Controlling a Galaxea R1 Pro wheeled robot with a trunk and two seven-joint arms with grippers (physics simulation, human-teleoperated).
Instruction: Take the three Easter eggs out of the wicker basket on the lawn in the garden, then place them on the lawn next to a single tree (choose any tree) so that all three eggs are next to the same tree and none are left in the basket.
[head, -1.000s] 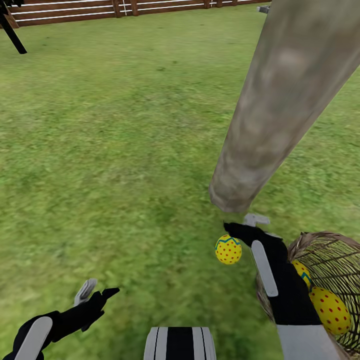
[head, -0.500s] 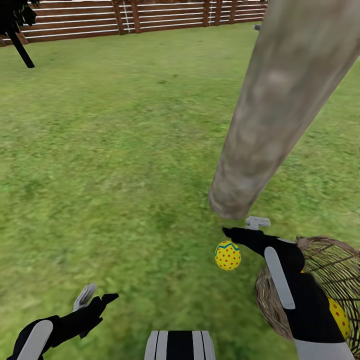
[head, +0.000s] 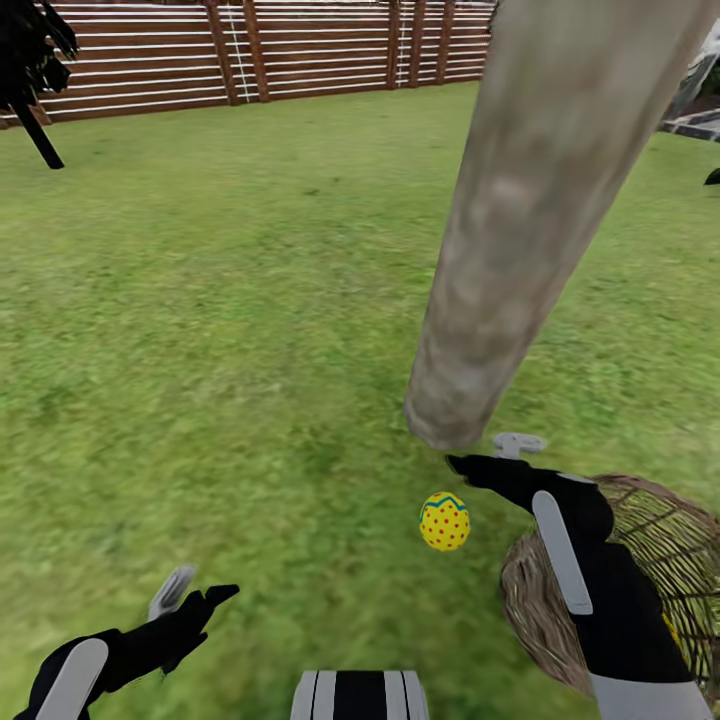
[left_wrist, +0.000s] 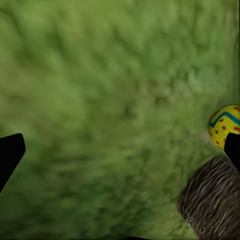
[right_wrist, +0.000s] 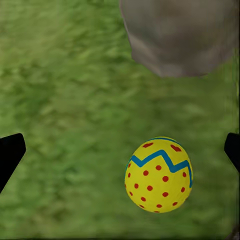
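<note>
Camera tilted up since the earlier frame, more fence (head: 250, 50) showing; right arm still over the basket. Left pincer (head: 193, 592) hovers low over the lawn (head: 230, 300), fingers spread, empty. One Easter egg (head: 444, 521) lies on grass just near of the tree (head: 520, 220) base – free. Right pincer (head: 490, 455) above it, spread wide. Wicker basket (head: 545, 610) far right; egg inside barely visible.

fenced garden (head: 250, 50): lawn (head: 200, 330), tree (head: 520, 220)
</note>
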